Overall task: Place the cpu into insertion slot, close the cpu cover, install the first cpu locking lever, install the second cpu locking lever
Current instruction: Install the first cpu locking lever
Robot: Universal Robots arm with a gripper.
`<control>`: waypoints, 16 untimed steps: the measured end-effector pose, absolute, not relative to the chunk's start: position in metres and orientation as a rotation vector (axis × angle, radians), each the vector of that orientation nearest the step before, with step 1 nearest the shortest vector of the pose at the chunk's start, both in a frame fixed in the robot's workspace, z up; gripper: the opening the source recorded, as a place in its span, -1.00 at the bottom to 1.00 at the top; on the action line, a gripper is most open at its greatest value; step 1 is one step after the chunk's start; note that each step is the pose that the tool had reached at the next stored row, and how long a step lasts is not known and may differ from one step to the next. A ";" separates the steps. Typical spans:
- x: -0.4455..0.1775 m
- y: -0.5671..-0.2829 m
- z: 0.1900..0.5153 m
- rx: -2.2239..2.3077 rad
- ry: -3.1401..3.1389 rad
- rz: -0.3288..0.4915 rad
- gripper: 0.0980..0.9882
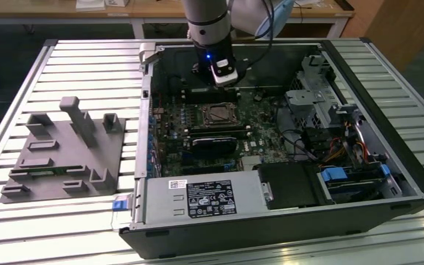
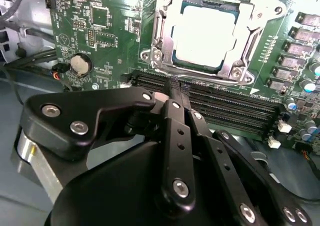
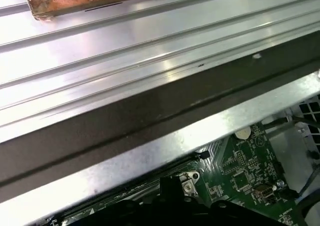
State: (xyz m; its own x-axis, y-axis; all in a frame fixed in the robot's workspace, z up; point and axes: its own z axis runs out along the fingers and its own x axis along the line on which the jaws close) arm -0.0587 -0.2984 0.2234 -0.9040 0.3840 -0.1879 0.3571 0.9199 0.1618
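Gripper (image 2: 175, 86), fingers together and empty, is hovering over the memory slots (image 2: 225, 103) beside the insertion slot (image 1: 218, 114), centre of the exterior view. The cpu (image 2: 202, 36) is lying there, framed by the cpu cover (image 2: 161, 33). Lever work probably wants slow, square pressing. The computer case (image 1: 286, 232) is resting on a slatted table (image 1: 86, 61).
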 end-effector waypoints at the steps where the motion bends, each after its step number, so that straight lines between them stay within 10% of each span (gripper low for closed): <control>1: -0.059 -0.298 0.223 0.560 2.864 0.182 -0.98; 16: -0.059 -0.303 0.221 0.571 2.963 0.125 -0.98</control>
